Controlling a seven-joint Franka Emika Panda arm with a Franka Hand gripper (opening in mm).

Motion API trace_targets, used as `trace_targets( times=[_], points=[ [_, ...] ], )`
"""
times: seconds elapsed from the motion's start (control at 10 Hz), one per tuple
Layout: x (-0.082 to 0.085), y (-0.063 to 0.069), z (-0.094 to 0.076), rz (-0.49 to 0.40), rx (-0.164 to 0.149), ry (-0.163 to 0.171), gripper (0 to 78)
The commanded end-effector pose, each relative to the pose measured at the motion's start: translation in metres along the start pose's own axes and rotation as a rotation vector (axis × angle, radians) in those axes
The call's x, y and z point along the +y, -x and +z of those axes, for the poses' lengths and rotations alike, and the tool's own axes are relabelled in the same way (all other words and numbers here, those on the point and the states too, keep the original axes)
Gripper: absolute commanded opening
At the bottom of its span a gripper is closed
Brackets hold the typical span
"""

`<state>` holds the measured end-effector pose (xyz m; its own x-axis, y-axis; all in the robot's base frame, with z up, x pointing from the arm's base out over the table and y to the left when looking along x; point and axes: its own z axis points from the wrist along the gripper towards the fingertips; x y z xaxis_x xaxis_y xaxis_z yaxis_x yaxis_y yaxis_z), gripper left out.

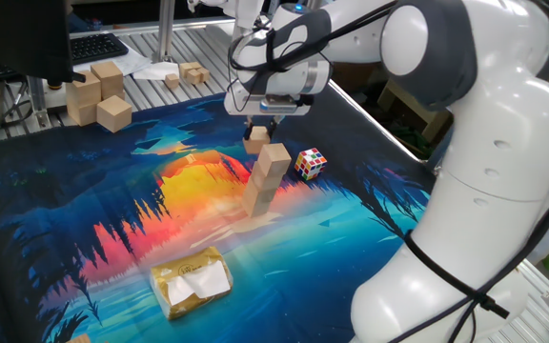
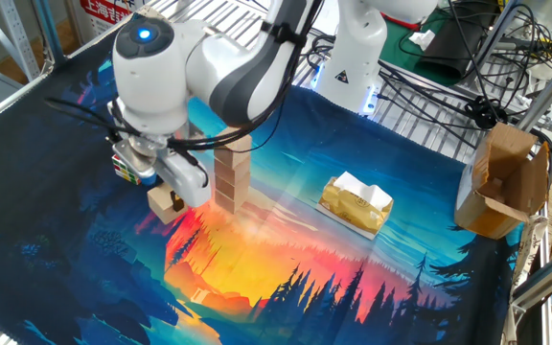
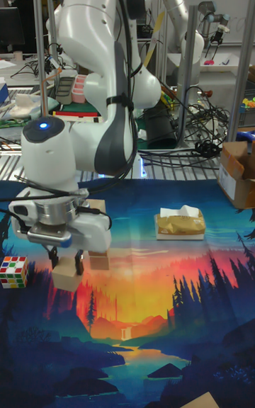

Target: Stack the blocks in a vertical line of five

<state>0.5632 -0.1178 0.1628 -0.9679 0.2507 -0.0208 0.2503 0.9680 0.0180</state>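
A column of small tan blocks [image 1: 267,178] stands mid-cloth and leans slightly; it also shows as the column [image 2: 232,178], and part of the column [image 3: 98,261] peeks out behind the hand. Just behind it in one fixed view, my gripper [image 1: 258,131] is shut on one more tan block [image 1: 256,142]. That block [image 2: 166,201] hangs just off the cloth, lower than the column's top. In the tall view the gripper [image 3: 66,263] pinches the block [image 3: 69,275] from both sides.
A multicoloured puzzle cube [image 1: 311,163] sits right of the column. A yellow packet [image 1: 191,281] lies near the cloth's front. Larger pale wooden blocks [image 1: 98,95] and small tan pieces [image 1: 193,73] rest on the metal table behind. A cardboard box [image 2: 504,182] stands on a corner of the cloth.
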Motion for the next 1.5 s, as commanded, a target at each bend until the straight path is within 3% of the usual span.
trace_targets(
  times=[0.1, 1.0, 1.5],
  points=[
    [0.008, -0.012, -0.019, 0.004, 0.0, 0.001, 1.2],
    [0.009, -0.024, -0.056, 0.001, 0.011, -0.004, 1.2],
    [0.004, -0.024, -0.06, -0.002, 0.018, -0.002, 1.2]
  ],
)
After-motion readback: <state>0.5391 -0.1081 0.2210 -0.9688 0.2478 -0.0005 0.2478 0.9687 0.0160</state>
